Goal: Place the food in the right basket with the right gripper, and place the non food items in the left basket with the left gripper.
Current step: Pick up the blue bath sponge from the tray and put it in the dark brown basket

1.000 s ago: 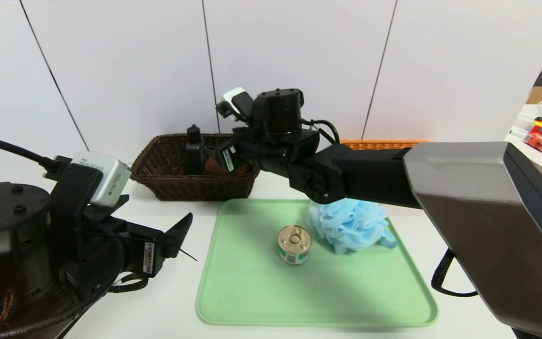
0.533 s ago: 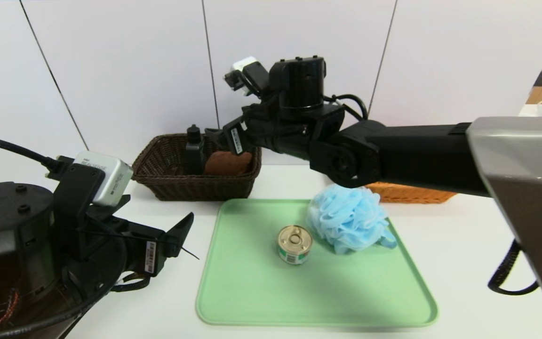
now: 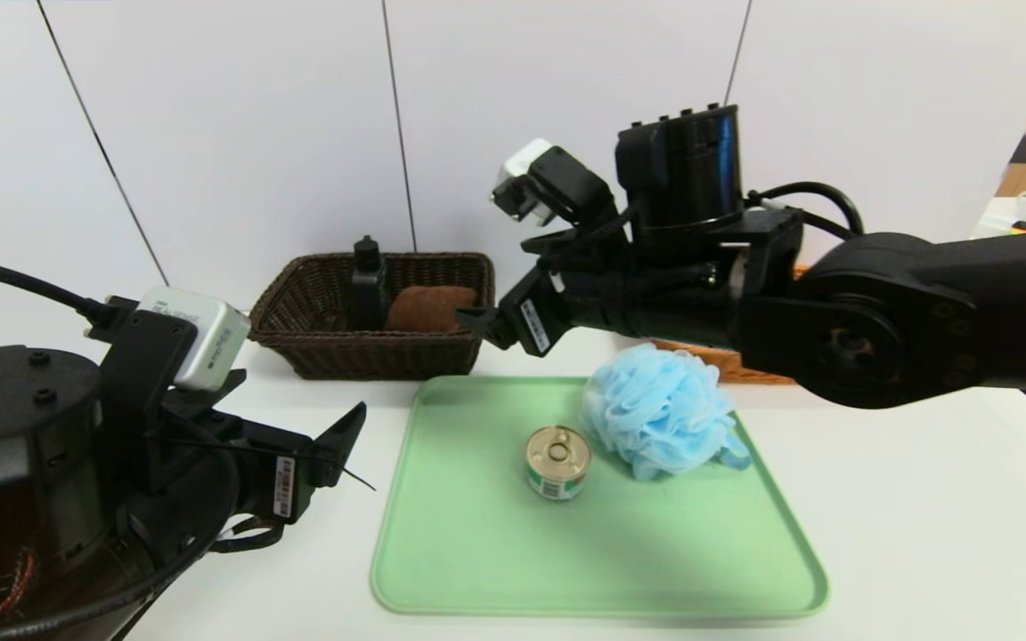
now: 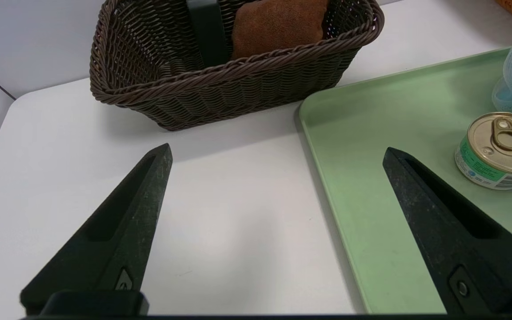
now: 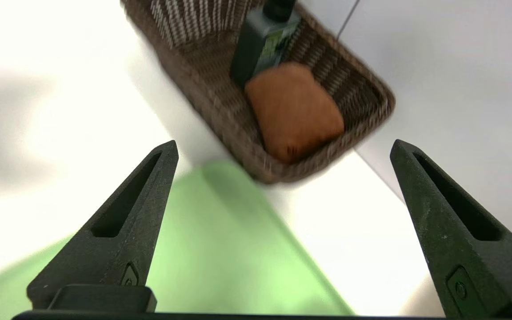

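Fingers of the right hand (image 3: 486, 328) are standing wide apart with nothing between them, as its wrist view (image 5: 282, 186) is showing. This hand is hanging in the air above the gap between the dark basket (image 3: 317, 347) and the green tray (image 3: 477, 552), its tips pointing toward the basket, and it is touching nothing. Just below its arm, the blue bath pouf (image 3: 660, 411) is sitting on the far right part of the tray. The tin can (image 3: 557, 461) is standing upright on the tray just left of the pouf, with its gold ring lid facing up. Behind the arm, the orange basket (image 3: 727, 363) is showing only as a small strip of weave.

The left hand (image 3: 344, 445) is waiting well above the white desk (image 3: 923, 516), left of the tray, and it is also spread open and empty; in its wrist view (image 4: 276, 153) the tips are framing the tray's left edge (image 4: 322, 146) and the can (image 4: 498, 150) is lying to one side.

Inside the dark basket, the black bottle (image 3: 369, 287) is standing upright, and the brown towel (image 3: 428, 308) is lying right beside it.
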